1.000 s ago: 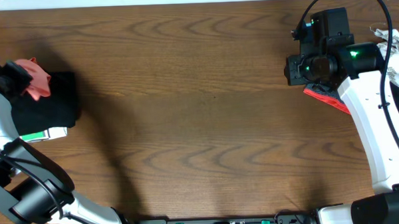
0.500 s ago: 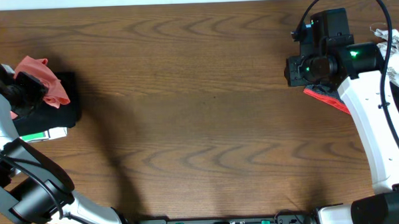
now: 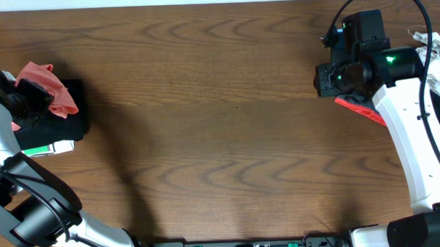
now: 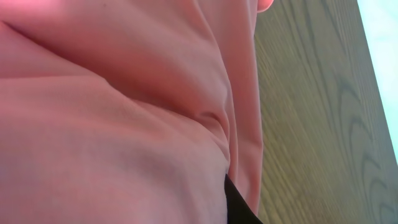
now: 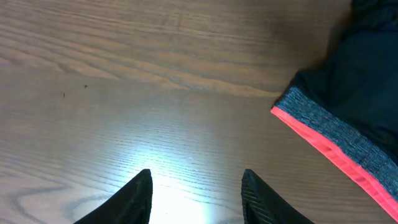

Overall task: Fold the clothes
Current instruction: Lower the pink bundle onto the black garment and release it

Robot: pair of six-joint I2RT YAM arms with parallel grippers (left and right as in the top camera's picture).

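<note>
The left claw is closed on a bunch of the salmon-pink T-shirt at the desk's left edge. Its fingers are hidden under the cloth. In the left wrist view, plain pink fabric in soft creases fills about two thirds of the frame, and no lettering shows. A strip of wood grain runs down the right side and a black sliver sits at the bottom. Seen from overhead, the gathered shirt hangs off the claw's tip over the far corner of a black garment, which lies in a compact block by that same left edge. A white and green item pokes out from under the block's near side.

The right claw stands part open, with both dark fingertips apart and nothing between them. It hangs over bare wood near the desk's far right corner, where a bright patch of light glares on the grain. Just to its right lies a dark garment with a grey heathered band and a coral-red hem. From overhead, that red hem shows from beneath the right arm. The middle of the desk separates the two claws, so they are well apart.
</note>
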